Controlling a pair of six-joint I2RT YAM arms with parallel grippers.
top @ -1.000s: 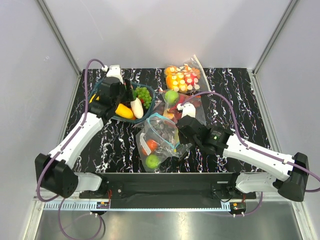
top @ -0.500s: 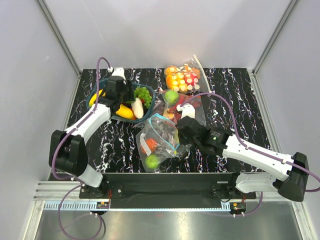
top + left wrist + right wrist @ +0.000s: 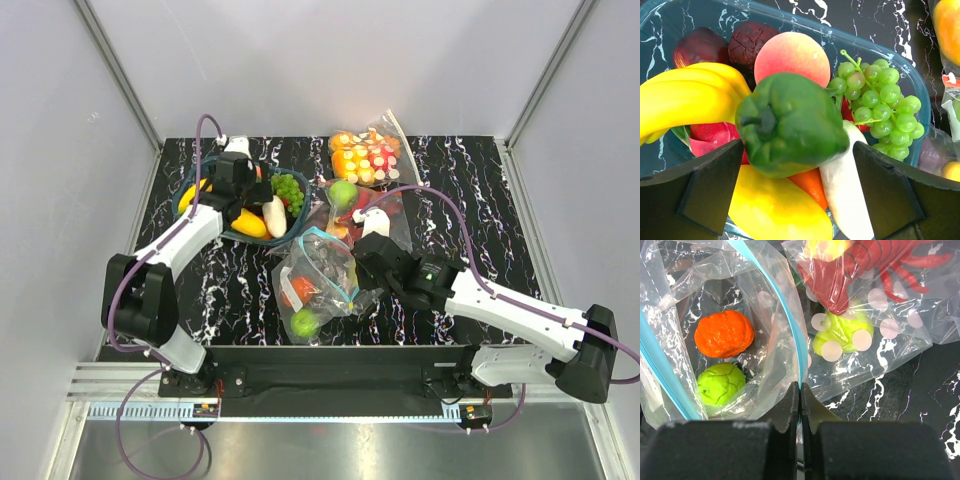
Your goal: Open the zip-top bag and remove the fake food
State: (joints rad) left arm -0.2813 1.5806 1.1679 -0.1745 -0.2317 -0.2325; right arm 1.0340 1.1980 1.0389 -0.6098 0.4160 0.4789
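— How many bags do we count on the worktop (image 3: 510, 200)?

— Three. The zip-top bag (image 3: 318, 272), with its teal strip, lies at the middle front. The bag with a red toy lobster touches it just behind. The small bag of orange and red-white pieces (image 3: 365, 155) sits at the far edge.

— And the fake food (image 3: 724, 333)?

— In the right wrist view we count two pieces inside the zip-top bag, one orange and one green round piece (image 3: 721, 383) just beside it. The bag's mouth gapes.

— Our two grippers?

— The right gripper (image 3: 800, 390) is pinched tight on the zip-top bag's plastic wall, beside the teal strip. The left gripper (image 3: 797, 146) hangs over the tray (image 3: 875, 46) with its fingers spread wide. A green pepper (image 3: 790, 122) sits between them on the pile, and we cannot tell whether either finger touches it.

— What do we count in the tray?

— One peach (image 3: 792, 55), one bunch of green grapes (image 3: 880, 105), bananas (image 3: 690, 95) (two, as far as we can tell), two dark red pieces (image 3: 752, 40) and one white radish (image 3: 847, 185). There are also yellow and orange pieces, partly hidden.

— The surface and the room?

— We see a black worktop veined with white, pale plain walls (image 3: 330, 60) on three sides, and metal posts at the far corners.
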